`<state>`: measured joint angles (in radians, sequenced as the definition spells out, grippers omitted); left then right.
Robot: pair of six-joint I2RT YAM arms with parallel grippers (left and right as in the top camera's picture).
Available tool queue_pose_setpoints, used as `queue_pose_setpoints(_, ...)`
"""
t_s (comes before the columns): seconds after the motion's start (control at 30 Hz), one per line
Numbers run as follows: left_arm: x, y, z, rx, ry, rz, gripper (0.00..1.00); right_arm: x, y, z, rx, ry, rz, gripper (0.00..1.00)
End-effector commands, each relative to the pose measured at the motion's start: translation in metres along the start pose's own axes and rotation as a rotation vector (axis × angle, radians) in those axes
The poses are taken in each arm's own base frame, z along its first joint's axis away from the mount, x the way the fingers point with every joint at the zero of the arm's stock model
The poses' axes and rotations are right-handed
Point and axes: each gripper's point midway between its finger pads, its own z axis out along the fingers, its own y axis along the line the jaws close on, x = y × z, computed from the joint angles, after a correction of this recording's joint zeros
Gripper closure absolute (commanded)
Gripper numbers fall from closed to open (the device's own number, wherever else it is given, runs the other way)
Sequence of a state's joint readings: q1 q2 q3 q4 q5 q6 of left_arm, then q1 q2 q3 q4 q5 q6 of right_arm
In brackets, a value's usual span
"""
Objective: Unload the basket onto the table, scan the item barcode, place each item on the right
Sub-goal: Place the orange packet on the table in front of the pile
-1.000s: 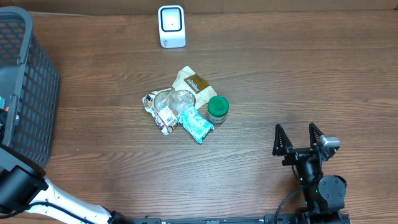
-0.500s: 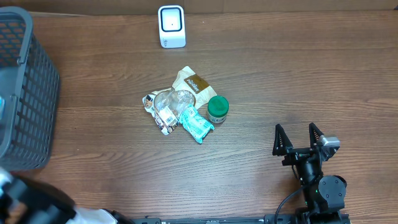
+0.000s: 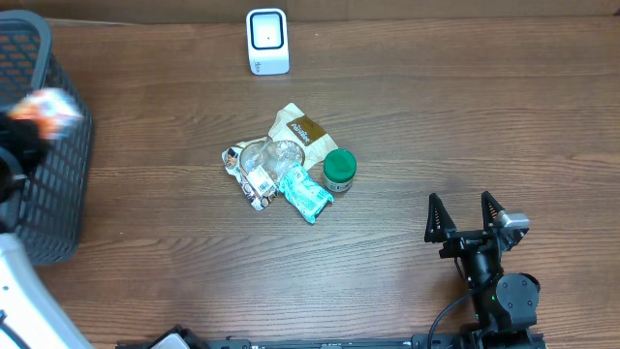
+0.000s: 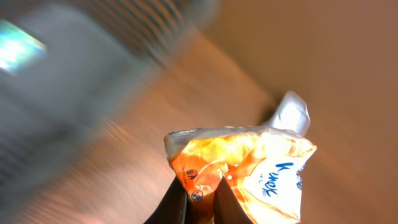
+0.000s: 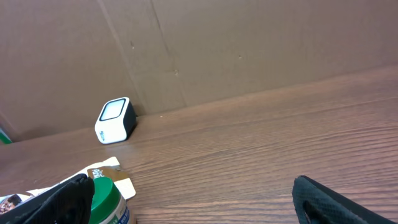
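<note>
1. We see the left jaws closed on the lower edge of a crinkled orange-and-white foil snack packet [image 4: 255, 168], held aloft.
2. From overhead, we find the packet as a blur above the dark grey plastic mesh basket [image 3: 58, 194], at the left end of the brown wooden surface [image 3: 436, 116].
3. The small white box-shaped barcode scanner [image 3: 267, 41] stands at the far edge, well apart from the packet.
4. We note the right jaws spread wide, holding nothing.
</note>
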<state>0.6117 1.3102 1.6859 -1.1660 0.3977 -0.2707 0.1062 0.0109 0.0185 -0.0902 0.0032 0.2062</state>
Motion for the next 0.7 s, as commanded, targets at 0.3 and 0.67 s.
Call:
queue_pose_setpoints(0.3,0.168,-0.062,0.090,0.161,0.526,0.336,0.96,0.002,0.001,0.000,-0.009,-0.001,-0.002,0.00)
queue_pose_setpoints(0.67,0.248,-0.072,0.139,0.198,0.718,0.399,0.92,0.002,0.001,0.000,-0.009,-0.001,-0.001,0.00)
